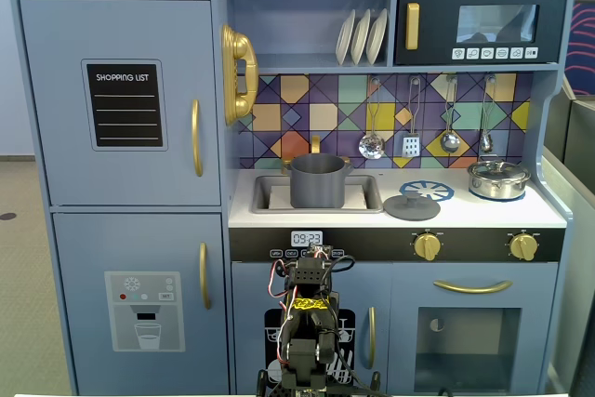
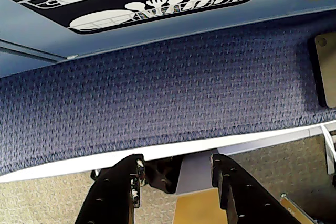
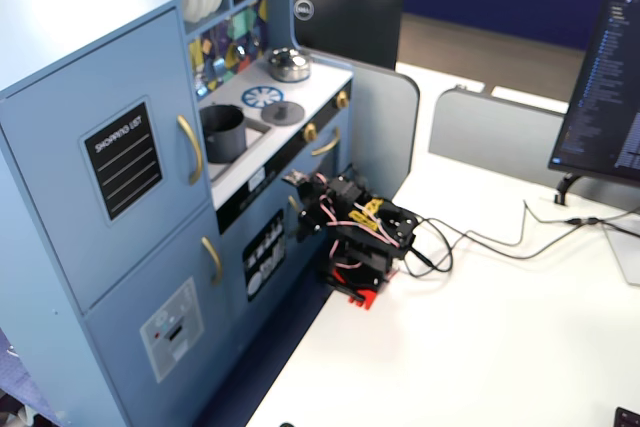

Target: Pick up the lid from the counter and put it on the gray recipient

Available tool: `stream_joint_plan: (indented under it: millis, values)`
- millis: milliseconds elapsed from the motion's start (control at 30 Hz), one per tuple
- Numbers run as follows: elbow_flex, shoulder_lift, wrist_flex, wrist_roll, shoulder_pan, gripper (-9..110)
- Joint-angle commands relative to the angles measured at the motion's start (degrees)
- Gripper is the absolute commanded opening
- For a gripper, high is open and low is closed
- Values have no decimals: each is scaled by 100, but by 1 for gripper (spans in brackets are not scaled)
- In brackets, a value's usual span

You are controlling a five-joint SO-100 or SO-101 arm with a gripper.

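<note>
Task not started as far as I can tell. The lid [image 1: 412, 205] lies flat on the toy kitchen counter [image 1: 548, 216], just beside the blue-and-white burner mark [image 1: 427, 191] and overlapping its near edge, knob up, untouched. The gray recipient [image 1: 318, 180] sits upright in the sink recess [image 1: 270, 196], left of the lid in a fixed view, open top, nothing on it. Steel pot [image 1: 498, 178] with its own shiny lid is on the far right burner, well apart, not our target. Arm [image 1: 308, 323] is folded low in front of the kitchen's lower doors, below counter level, base on the white desk [image 3: 480, 327]. Wrist view shows the hand [image 2: 176, 174] pointing down toward blue carpet [image 2: 157, 93] and the desk edge, fingers [image 2: 123, 182] apart with nothing between them. Side fixed view confirms: arm [image 3: 355, 237] tucked, well clear of the lid [image 3: 285, 112] and the pot [image 3: 222, 133]. Left to do, my read: everything — raise the arm to counter height, reach over to the lid, pinch the center knob, lift, carry left to the pot, lower it centered on the rim, release. The knob is small, so the grasp alignment looks like the tight part.
</note>
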Motion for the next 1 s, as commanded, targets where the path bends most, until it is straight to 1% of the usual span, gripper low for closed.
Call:
stream_joint_plan:
  millis: [0,300,467,567,667,800,967]
  values:
    - [0,-44,1020,-35,53,0]
    - [0,-44,1020,-114,53,0]
    - [-185,-176,914,-387,211,0]
    - [-1187,-888,791,-431,229,0]
    - [-2804,-1749,800,-598,343,0]
    - [-4808,-2716,782,-1081,642,0]
    - [-6144,-3190,738,-1626,984,0]
